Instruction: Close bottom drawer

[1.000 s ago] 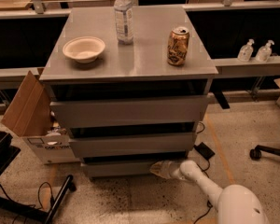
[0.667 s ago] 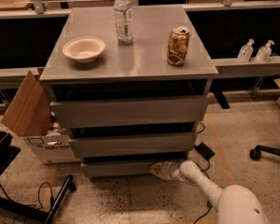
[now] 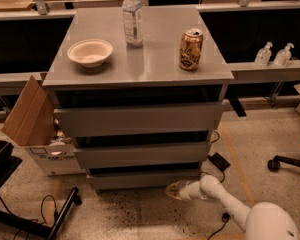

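Observation:
The bottom drawer (image 3: 140, 178) is the lowest and narrowest of three grey handleless fronts on the cabinet. It stands out only slightly, with a dark gap above its front. My gripper (image 3: 171, 190) is low near the floor, right in front of the drawer's right end, on a white arm that reaches in from the lower right. The middle drawer (image 3: 142, 154) and the tall top drawer (image 3: 137, 119) sit above, each stepping further out.
On the cabinet top (image 3: 150, 66) stand a white bowl (image 3: 90, 52), a water bottle (image 3: 132, 16) and a brown can (image 3: 191, 49). A cardboard box (image 3: 37, 129) stands left of the cabinet. A black chair base (image 3: 35, 219) is lower left. A cable and black adapter (image 3: 219, 161) lie right.
The gripper has shifted slightly right along the drawer's front. Nothing else has visibly moved.

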Robot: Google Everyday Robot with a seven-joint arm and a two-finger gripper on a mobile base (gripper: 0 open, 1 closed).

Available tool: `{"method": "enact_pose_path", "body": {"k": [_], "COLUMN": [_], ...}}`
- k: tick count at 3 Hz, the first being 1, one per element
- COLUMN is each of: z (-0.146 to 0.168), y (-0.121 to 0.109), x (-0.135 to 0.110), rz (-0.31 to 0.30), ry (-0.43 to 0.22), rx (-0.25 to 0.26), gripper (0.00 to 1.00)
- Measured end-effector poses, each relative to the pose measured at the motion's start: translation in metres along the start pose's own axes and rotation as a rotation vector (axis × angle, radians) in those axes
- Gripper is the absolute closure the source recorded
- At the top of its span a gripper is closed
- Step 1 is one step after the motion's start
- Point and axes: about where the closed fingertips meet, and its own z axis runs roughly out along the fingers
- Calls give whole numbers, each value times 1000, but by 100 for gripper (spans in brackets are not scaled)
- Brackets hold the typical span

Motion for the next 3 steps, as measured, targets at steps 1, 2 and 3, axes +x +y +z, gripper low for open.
{"method": "enact_pose_path", "body": {"k": [1, 2, 3], "z": [-22, -21, -61], "y": [31, 28, 23], "x": [-8, -10, 21], "rz": [-114, -113, -147], "ry": [-19, -12, 127], "rx": [-110, -107, -123], "gripper": [100, 100, 100]}}
